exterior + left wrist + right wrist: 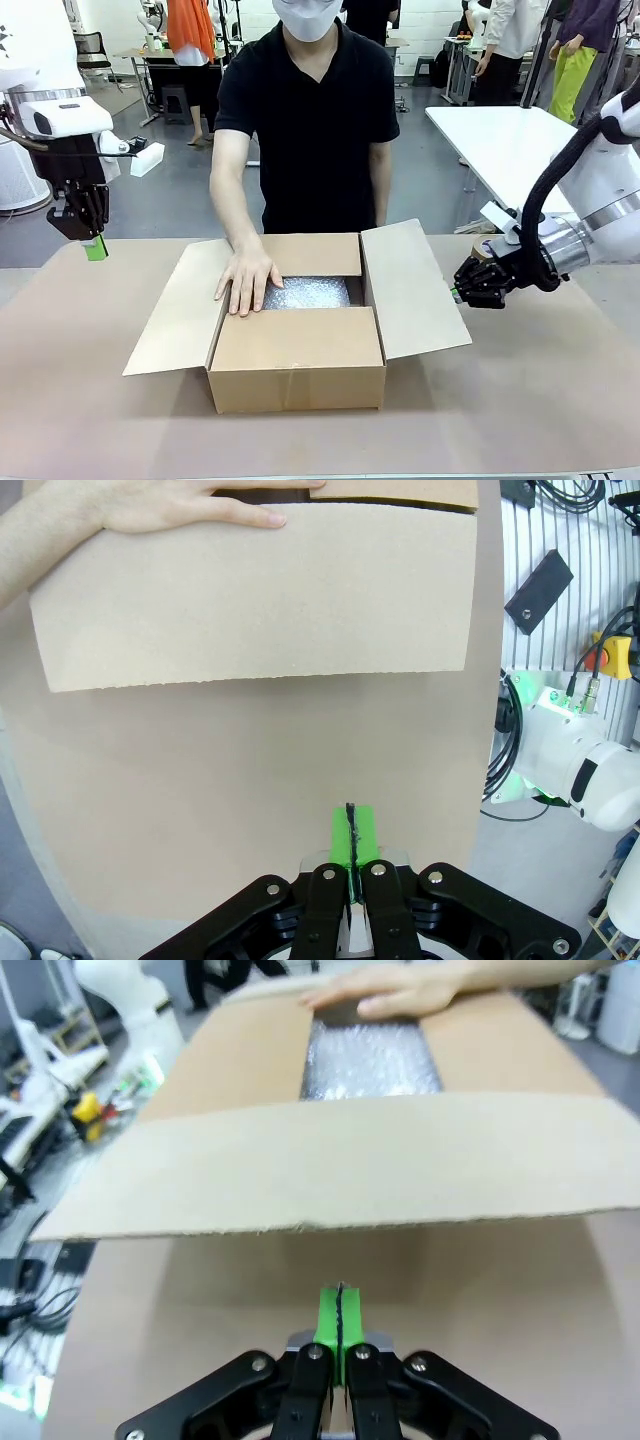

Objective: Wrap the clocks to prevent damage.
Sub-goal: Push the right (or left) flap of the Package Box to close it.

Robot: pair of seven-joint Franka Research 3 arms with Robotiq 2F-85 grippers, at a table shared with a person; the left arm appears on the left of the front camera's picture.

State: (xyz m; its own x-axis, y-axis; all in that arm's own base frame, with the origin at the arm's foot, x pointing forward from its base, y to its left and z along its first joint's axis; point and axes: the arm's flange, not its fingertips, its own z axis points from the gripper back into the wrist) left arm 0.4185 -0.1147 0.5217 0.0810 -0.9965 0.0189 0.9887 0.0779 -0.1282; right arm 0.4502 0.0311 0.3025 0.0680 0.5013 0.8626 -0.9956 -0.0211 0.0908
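Note:
An open cardboard box (297,362) sits mid-table with bubble wrap (307,293) showing inside; the clocks are hidden. The person's hand (247,280) rests on the box's far left rim, also seen as a hand (190,505) and a hand (400,995) in the wrist views. My left gripper (95,247) hangs shut and empty above the table's far left, short of the box's left flap (255,595). My right gripper (457,293) is shut and empty just right of the right flap (412,288), facing the flap (350,1165) with bubble wrap (370,1060) beyond.
The brown table (520,400) has bare room in front of and beside the box. Another white table (500,135) stands behind at the right. A robot base and cables (570,750) lie past the table edge in the left wrist view.

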